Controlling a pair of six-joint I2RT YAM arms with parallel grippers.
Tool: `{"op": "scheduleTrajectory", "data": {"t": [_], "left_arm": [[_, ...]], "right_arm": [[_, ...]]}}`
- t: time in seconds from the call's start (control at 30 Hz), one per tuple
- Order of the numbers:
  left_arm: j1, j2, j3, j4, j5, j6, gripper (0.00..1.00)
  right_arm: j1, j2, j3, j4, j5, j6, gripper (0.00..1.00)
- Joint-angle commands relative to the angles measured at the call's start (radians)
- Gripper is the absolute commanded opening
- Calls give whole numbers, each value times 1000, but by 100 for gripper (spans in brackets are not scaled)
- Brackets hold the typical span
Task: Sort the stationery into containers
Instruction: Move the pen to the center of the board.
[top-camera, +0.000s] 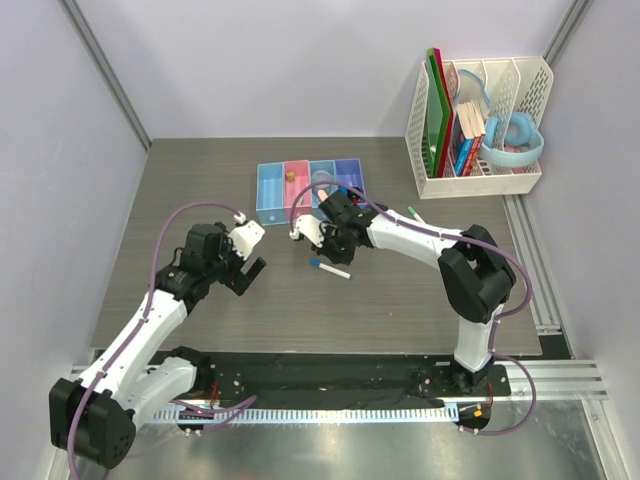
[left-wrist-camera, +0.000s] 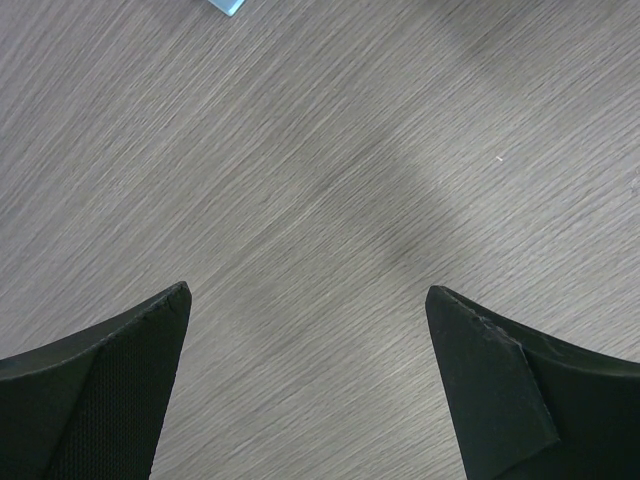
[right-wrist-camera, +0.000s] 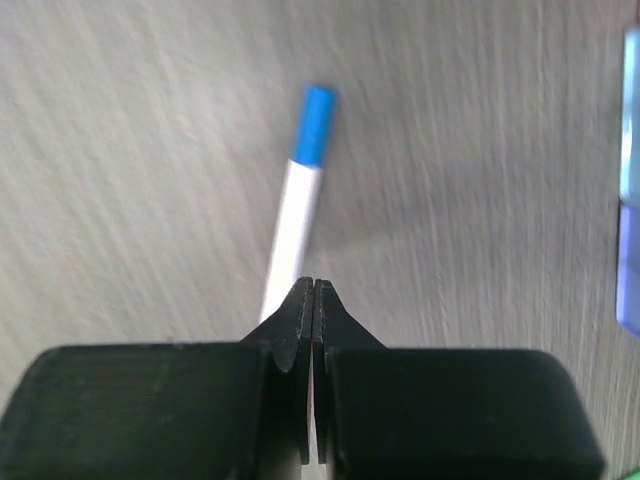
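A white pen with a blue cap (top-camera: 330, 268) lies flat on the table in front of the containers (top-camera: 272, 192), a row of four joined bins in light blue, pink, light blue and violet. My right gripper (top-camera: 333, 243) hovers just above the pen's white end, jaws pressed together with nothing visible between them. In the right wrist view the pen (right-wrist-camera: 297, 215) runs from under the shut right gripper (right-wrist-camera: 314, 284) up to its blue cap. My left gripper (top-camera: 247, 268) stands wide open over bare table, left of the pen. Its fingertips (left-wrist-camera: 150, 330) frame only wood grain.
A small orange piece (top-camera: 290, 176) lies in the pink bin and a clear tape roll (top-camera: 322, 181) in the third bin. A green-tipped pen (top-camera: 415, 213) lies right of the bins. A tall white file rack (top-camera: 478, 178) with books stands at the back right.
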Motion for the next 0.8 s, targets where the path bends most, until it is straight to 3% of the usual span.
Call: {"op": "scheduleTrajectory", "data": {"t": [0.0, 0.33, 0.77], "left_arm": [[5, -8, -4, 17, 19, -14, 100], [7, -9, -13, 19, 11, -9, 100], [25, 14, -10, 32, 22, -2, 100]], "right_arm": [[-25, 14, -33, 27, 59, -23, 1], [-45, 83, -78, 26, 2, -23, 1], [23, 132, -44, -135, -228, -85, 1]]}}
